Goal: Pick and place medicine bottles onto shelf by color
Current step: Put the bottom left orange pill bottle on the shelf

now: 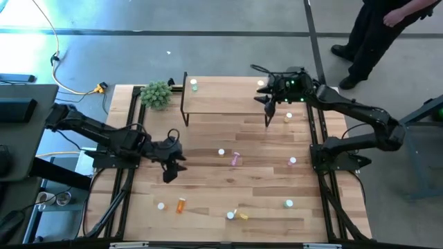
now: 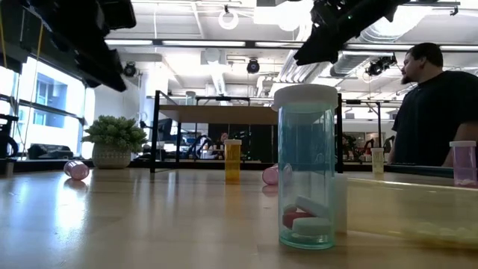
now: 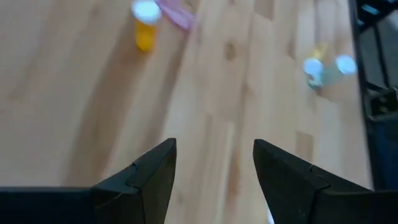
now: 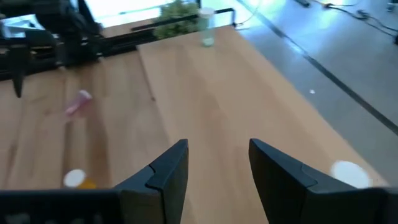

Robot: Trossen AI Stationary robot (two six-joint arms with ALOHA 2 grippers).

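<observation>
left gripper (image 1: 171,164) blurred, jaws apart, empty, near table's (image 1: 208,190) left edge; right gripper (image 1: 270,102) apart, empty, over shelf's (image 1: 221,97) right end.

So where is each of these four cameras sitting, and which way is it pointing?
High view: overhead, straight down on the table; both arms, left gripper, right gripper.
Low view: table height, level past a green bottle to the shelf; arms overhead.
Left wrist view: down past open fingers at an orange bottle.
Right wrist view: over the shelf, open fingers.
Shared: the plant.
</observation>
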